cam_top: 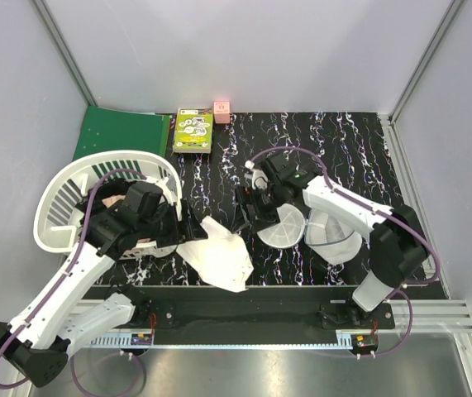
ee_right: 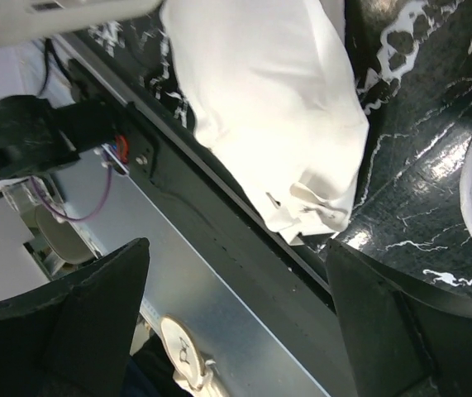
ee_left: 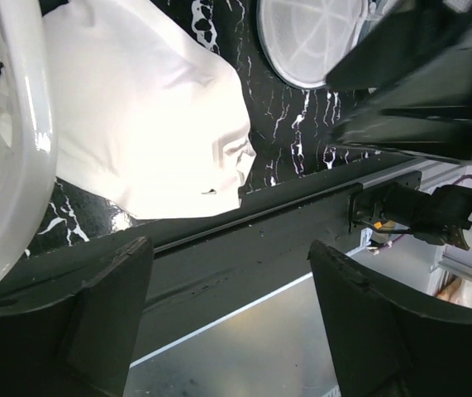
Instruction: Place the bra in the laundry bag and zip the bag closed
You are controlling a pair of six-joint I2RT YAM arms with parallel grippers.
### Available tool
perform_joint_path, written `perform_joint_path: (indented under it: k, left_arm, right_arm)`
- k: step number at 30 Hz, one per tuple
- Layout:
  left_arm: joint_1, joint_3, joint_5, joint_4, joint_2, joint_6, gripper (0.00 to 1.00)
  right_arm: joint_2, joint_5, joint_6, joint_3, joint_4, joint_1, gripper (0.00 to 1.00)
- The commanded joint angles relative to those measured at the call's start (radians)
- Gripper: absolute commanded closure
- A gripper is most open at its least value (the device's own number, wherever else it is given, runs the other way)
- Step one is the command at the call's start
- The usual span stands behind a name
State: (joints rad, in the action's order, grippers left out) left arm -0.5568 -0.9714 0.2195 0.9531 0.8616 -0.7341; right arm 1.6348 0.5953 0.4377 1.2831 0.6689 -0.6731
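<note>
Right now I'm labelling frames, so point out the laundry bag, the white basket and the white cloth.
laundry bag (cam_top: pixel 285 231): top view, its left mesh half.
white basket (cam_top: pixel 60 207): top view, its slatted left wall.
white cloth (cam_top: pixel 221 255): top view, middle of the fabric.

Reading from the middle of my table (cam_top: pixel 351 149), the slatted basket (cam_top: pixel 62 207) sits at 9 o'clock. A flat folder (cam_top: pixel 120 132) lies behind it at 10 o'clock. At 11 o'clock a small box (cam_top: pixel 194 131) rests by the back edge, with a cube (cam_top: pixel 221 111) just beside its far right corner. A loose cloth (cam_top: pixel 219 255) lies at 7 o'clock, reaching the near edge. To its right, at 5 o'clock, I see the laundry bag (cam_top: pixel 283 227), its two halves side by side.
</note>
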Motion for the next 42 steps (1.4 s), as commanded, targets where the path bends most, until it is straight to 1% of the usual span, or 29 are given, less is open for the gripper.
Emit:
perform_joint_path:
  k: [1, 4, 6, 8, 9, 11, 12, 13, 18, 22, 24, 25, 27, 29, 30, 31, 32, 34, 35, 36, 38, 39, 40, 41, 42]
  left_arm:
    - [0.003, -0.001, 0.070, -0.030, 0.010, 0.006, 0.24]
    - [0.003, -0.003, 0.084, -0.043, 0.010, 0.004, 0.27]
    - [0.003, -0.006, 0.096, -0.045, 0.008, 0.006, 0.27]
    - [0.003, -0.001, 0.100, -0.047, 0.001, 0.002, 0.27]
    - [0.003, 0.002, 0.101, -0.048, -0.004, 0.002, 0.27]
    - [0.003, 0.007, 0.104, -0.048, -0.009, 0.002, 0.27]
    - [0.003, 0.007, 0.110, -0.050, -0.010, 0.004, 0.27]
    - [0.003, 0.008, 0.112, -0.050, -0.010, 0.002, 0.27]
    - [0.003, 0.016, 0.110, -0.050, -0.033, -0.002, 0.27]
    - [0.003, 0.025, 0.112, -0.050, -0.047, -0.007, 0.27]
    - [0.001, 0.031, 0.112, -0.050, -0.049, -0.005, 0.27]
    - [0.003, 0.031, 0.110, -0.050, -0.047, -0.004, 0.27]
    - [0.003, 0.033, 0.113, -0.050, -0.044, 0.001, 0.27]
    - [0.003, 0.031, 0.115, -0.050, -0.044, 0.002, 0.27]
    - [0.003, 0.034, 0.115, -0.050, -0.045, 0.002, 0.28]
    - [0.003, 0.042, 0.112, -0.050, -0.045, 0.002, 0.27]
    - [0.003, 0.046, 0.115, -0.048, -0.045, 0.004, 0.28]
    - [0.003, 0.057, 0.123, -0.050, -0.045, 0.005, 0.28]
    - [0.001, 0.059, 0.124, -0.050, -0.049, 0.006, 0.29]
    - [0.001, 0.060, 0.126, -0.050, -0.049, 0.006, 0.29]
    - [0.001, 0.063, 0.132, -0.050, -0.058, -0.001, 0.29]
    - [0.001, 0.062, 0.135, -0.050, -0.061, -0.001, 0.29]
    - [0.000, 0.062, 0.138, -0.050, -0.064, -0.001, 0.29]
    - [-0.003, 0.062, 0.139, -0.051, -0.070, -0.001, 0.29]
    - [-0.008, 0.060, 0.138, -0.053, -0.075, -0.002, 0.28]
  right_arm:
    - [0.043, 0.065, -0.068, -0.054, -0.083, -0.008, 0.06]
    - [0.063, 0.129, -0.082, -0.103, -0.162, -0.008, 0.09]
    - [0.069, 0.127, -0.097, -0.140, -0.192, -0.008, 0.12]
    - [0.083, 0.149, -0.088, -0.180, -0.267, -0.008, 0.13]
    - [0.103, 0.164, -0.055, -0.192, -0.341, -0.008, 0.14]
    - [0.134, 0.187, -0.008, -0.226, -0.422, -0.008, 0.15]
    - [0.141, 0.184, 0.021, -0.237, -0.493, -0.006, 0.16]
    - [0.145, 0.170, 0.022, -0.243, -0.517, -0.008, 0.16]
    - [0.161, 0.049, -0.054, -0.254, -0.503, -0.008, 0.16]
    - [0.212, 0.063, -0.059, -0.265, -0.511, -0.017, 0.18]
    - [0.229, 0.055, -0.065, -0.263, -0.520, -0.046, 0.19]
    - [0.229, 0.048, -0.067, -0.271, -0.525, -0.080, 0.20]
    - [0.220, 0.046, -0.041, -0.297, -0.577, -0.095, 0.21]
    - [0.200, 0.049, -0.011, -0.350, -0.627, -0.105, 0.25]
    - [0.192, 0.060, 0.019, -0.369, -0.699, -0.106, 0.27]
    - [0.185, 0.060, 0.028, -0.404, -0.724, -0.109, 0.29]
    - [0.168, 0.060, 0.050, -0.424, -0.785, -0.111, 0.36]
    - [0.149, 0.069, 0.073, -0.483, -0.856, -0.109, 0.45]
    - [0.136, 0.072, 0.082, -0.502, -0.921, -0.109, 0.51]
    - [0.129, 0.072, 0.107, -0.521, -0.949, -0.111, 0.63]
    - [0.099, 0.060, 0.133, -0.565, -1.024, -0.111, 0.79]
    - [0.086, 0.060, 0.166, -0.577, -1.045, -0.111, 0.94]
    - [0.076, 0.060, 0.188, -0.596, -1.060, -0.111, 1.00]
    - [0.044, 0.060, 0.212, -0.606, -1.078, -0.111, 1.00]
    - [0.021, 0.070, 0.273, -0.620, -1.089, -0.111, 1.00]
